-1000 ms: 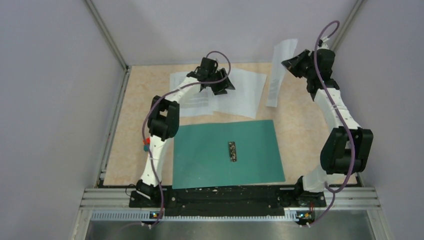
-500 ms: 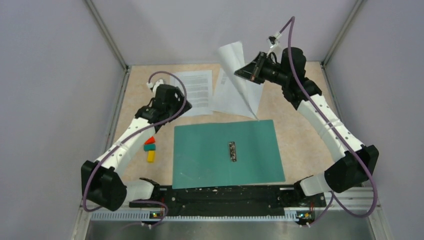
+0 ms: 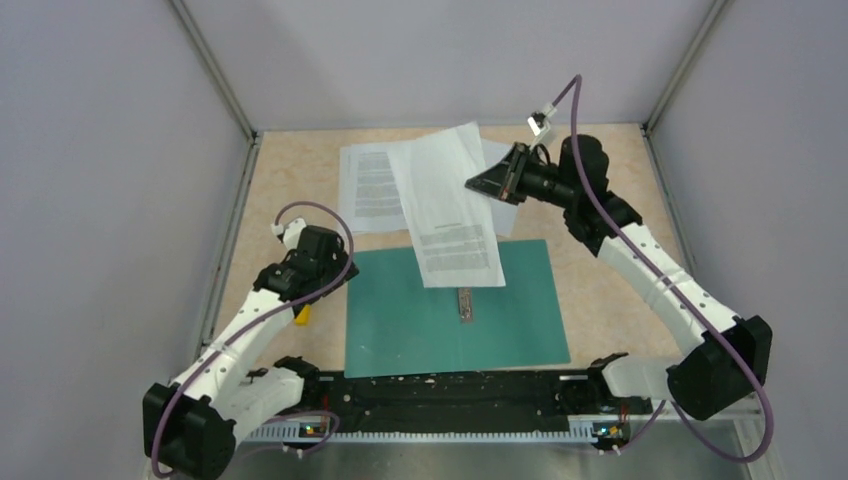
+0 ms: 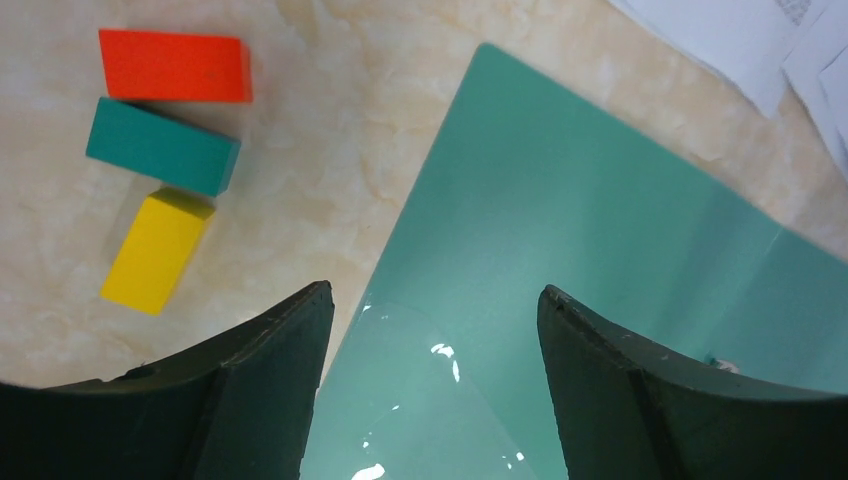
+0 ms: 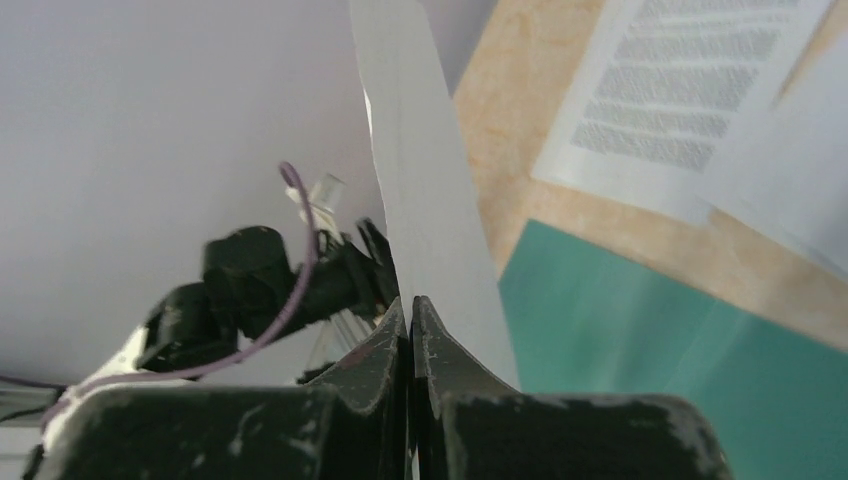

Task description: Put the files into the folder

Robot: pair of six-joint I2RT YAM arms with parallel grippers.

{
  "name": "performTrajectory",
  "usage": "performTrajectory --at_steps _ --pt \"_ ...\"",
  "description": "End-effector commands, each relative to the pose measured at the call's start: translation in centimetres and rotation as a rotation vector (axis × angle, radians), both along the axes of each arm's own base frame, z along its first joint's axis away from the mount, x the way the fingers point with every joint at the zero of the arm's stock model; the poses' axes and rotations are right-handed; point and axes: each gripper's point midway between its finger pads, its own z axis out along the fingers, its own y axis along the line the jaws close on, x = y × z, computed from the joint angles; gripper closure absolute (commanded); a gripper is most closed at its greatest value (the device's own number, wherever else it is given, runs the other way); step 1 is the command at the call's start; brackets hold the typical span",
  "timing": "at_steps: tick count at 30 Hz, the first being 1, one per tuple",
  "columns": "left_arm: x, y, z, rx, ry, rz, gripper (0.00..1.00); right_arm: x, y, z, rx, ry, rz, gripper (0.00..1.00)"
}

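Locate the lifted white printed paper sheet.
Top view, centre: the sheet hangs from the shut right gripper, over the far edge of the teal-green flat folder.

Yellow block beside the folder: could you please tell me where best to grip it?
Probably across its long sides at mid-length, from above: the yellow block lies flat and narrow, bare table along both sides, the teal block crowding one end.

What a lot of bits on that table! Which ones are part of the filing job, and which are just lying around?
Part of the job: teal folder; paper sheet pinched in the right gripper; printed sheets lying beyond the folder.
Lying about: red block; green block; yellow block.
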Motion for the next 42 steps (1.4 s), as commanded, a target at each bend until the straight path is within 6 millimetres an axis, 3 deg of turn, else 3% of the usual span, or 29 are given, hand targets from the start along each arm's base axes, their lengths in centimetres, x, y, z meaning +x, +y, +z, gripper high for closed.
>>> performTrajectory --at_steps 1,6,9,19,29,42 --pt "-2.2 0.1 -1.9 -0.035 0.046 0.009 0.2 -1.6 -0.3 -4.4 -0.042 -0.071 0.034 1.0" --pt "-3.7 -0.7 -4.1 -0.082 0.115 -0.007 0.2 -3.4 -1.0 -10.0 -0.126 -0.094 0.058 1.0" --pt "-3.9 -1.0 -4.7 -0.1 0.134 -0.01 0.2 -4.7 -1.3 -11.8 -0.14 -0.101 0.075 1.0" --pt "-3.7 -2.5 -5.9 -0.168 0.16 -0.031 0.19 -6.8 -1.5 -13.3 -0.112 -0.114 0.086 1.0" --pt "-3.6 -2.0 -6.2 -0.143 0.164 -0.014 0.19 -8.4 0.0 -14.7 -0.046 -0.046 0.113 1.0" --pt "-3.8 -1.3 -6.6 -0.109 0.16 -0.003 0.17 -8.0 0.1 -16.4 -0.021 0.008 0.024 1.0"
